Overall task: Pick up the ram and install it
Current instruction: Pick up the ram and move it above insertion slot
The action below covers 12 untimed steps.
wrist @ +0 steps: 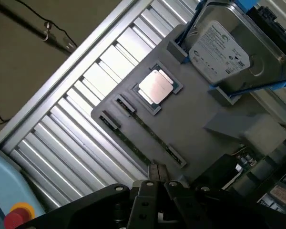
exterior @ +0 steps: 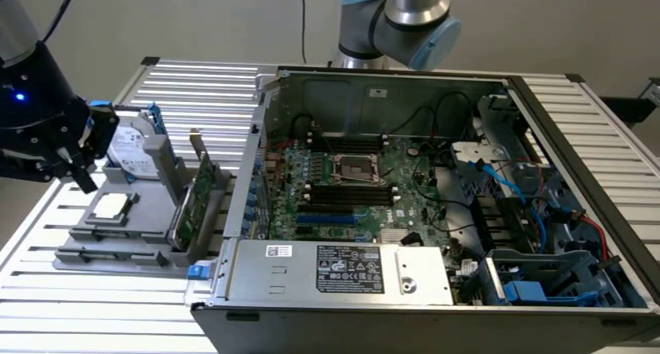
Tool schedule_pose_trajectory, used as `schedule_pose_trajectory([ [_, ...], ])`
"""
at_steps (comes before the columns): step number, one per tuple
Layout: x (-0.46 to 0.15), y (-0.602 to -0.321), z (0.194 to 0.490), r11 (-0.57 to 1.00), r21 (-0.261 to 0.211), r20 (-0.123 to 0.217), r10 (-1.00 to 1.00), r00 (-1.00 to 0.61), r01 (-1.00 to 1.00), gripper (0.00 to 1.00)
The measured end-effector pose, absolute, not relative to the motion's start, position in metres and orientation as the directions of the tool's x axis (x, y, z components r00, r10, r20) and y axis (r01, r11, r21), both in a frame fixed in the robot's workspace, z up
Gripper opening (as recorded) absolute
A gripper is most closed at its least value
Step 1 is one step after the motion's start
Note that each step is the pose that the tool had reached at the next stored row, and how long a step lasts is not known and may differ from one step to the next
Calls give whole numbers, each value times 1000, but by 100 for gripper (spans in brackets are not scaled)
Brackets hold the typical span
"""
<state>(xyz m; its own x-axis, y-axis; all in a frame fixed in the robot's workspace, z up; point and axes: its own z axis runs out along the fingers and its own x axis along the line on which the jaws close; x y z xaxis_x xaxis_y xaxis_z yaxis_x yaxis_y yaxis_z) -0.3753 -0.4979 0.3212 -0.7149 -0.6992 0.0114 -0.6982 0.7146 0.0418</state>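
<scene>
My gripper [exterior: 79, 180] hangs at the exterior view's left, over the near-left part of the grey parts holder [exterior: 139, 215], beside the computer case. Its fingers look shut with nothing between them; in the wrist view the gripper [wrist: 156, 174] points down at the holder [wrist: 195, 119]. The ram [wrist: 131, 145] is a thin dark-green stick seen edge-on, standing in a narrow slot of the holder just ahead of the fingertips and apart from them. The black memory slots [exterior: 351, 190] lie on the motherboard [exterior: 345, 215] inside the open case.
On the holder stand a silver hard drive with blue rails [exterior: 134, 149] [wrist: 219, 47], a square processor [exterior: 111, 207] [wrist: 156, 86] and a tall green expansion card [exterior: 196, 199]. The open case [exterior: 413, 207] lies on a slatted metal table [exterior: 196, 91]. A power supply [exterior: 341, 269] fills the case's front.
</scene>
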Motion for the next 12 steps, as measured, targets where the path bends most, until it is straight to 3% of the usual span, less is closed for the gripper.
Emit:
schedule_pose_trajectory([
  [12, -375, -498, 316, 547, 42, 11, -837, -547, -836, 11],
])
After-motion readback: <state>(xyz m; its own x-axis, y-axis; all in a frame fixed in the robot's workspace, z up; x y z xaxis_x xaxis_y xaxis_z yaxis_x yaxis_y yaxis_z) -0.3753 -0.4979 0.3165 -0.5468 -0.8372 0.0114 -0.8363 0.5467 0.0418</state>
